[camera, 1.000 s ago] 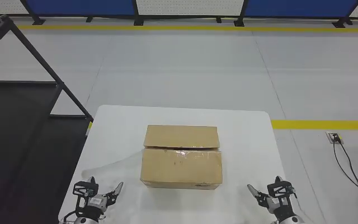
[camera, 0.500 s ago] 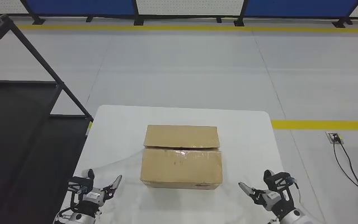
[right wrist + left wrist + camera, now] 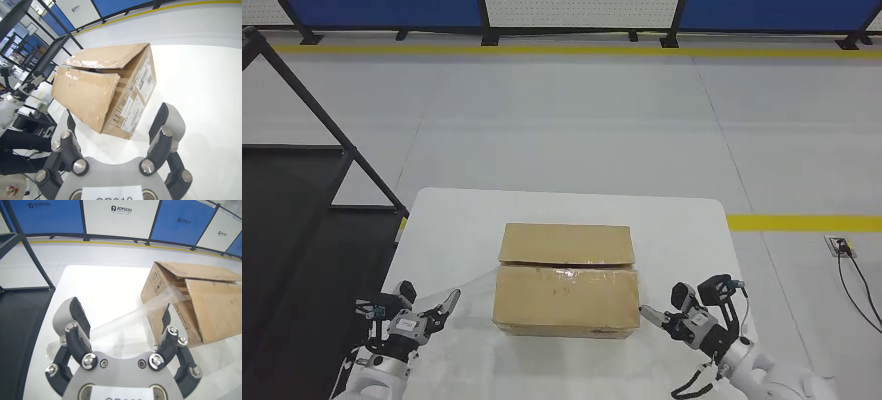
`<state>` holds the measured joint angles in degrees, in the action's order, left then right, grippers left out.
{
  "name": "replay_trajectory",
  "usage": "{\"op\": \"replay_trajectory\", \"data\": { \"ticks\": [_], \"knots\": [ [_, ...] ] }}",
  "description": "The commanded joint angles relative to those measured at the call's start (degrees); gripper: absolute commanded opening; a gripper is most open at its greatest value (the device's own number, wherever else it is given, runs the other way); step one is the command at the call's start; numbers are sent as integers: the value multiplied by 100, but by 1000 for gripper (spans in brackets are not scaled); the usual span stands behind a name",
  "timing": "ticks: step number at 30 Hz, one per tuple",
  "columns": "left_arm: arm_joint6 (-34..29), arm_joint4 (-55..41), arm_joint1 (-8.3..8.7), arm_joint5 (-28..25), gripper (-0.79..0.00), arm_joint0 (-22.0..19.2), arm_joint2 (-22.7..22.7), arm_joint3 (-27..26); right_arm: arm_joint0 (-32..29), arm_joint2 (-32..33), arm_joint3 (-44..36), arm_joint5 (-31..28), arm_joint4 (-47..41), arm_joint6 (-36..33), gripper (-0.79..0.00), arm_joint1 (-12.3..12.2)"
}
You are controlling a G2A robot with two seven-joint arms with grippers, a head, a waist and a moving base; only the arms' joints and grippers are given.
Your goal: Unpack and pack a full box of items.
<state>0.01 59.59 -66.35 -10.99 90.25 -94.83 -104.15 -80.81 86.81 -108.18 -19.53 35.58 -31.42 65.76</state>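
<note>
We flank brown cardboard box (image 3: pixel 565 285) on white table (image 3: pixel 457 225); left fingers (image 3: pixel 80 317), right fingers (image 3: pixel 158 121) spread wide, empty, poised to open it.

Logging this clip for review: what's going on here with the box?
A two-armed robot is about to unpack a cardboard box sitting mid-way across the white table. The box's top flaps are folded down but unsealed, and a clear tape strip trails from one end toward the left hand. That hand and the right hand are both open and empty, one near each front corner of the box. No items are out yet.
</note>
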Motion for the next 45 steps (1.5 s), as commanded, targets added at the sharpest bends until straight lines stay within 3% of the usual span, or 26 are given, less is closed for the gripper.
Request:
{"op": "replay_trajectory", "data": {
  "ticks": [1,4,12,17,26,30,34,45],
  "knots": [
    [-124,-396,-2,-204,0,1,-35,-45,414,-114,227,-37,-579,-377,0,5],
    [-263,-469,15,-373,0,77,-149,-104,788,-161,436,-99,-927,-838,0,-11],
    [-263,-469,15,-373,0,77,-149,-104,788,-161,436,-99,-927,-838,0,-11],
    [-496,-753,12,-484,0,-104,-90,-80,964,-232,787,-267,-1735,-851,0,2],
    [-1028,-1408,43,-934,0,-481,-155,102,1844,-479,1915,-675,-3280,-1916,0,-17],
    [-1100,-1546,51,-1040,0,-547,-165,167,2131,-628,2280,-761,-3255,-2042,0,-22],
    [-1149,-1653,54,-1009,0,-603,-165,203,2276,-862,2407,-919,-3235,-2104,0,-10],
    [-1107,-1633,37,-910,0,-697,90,113,2145,-763,2211,-1850,-4993,-3483,0,-160]
  ]
}}
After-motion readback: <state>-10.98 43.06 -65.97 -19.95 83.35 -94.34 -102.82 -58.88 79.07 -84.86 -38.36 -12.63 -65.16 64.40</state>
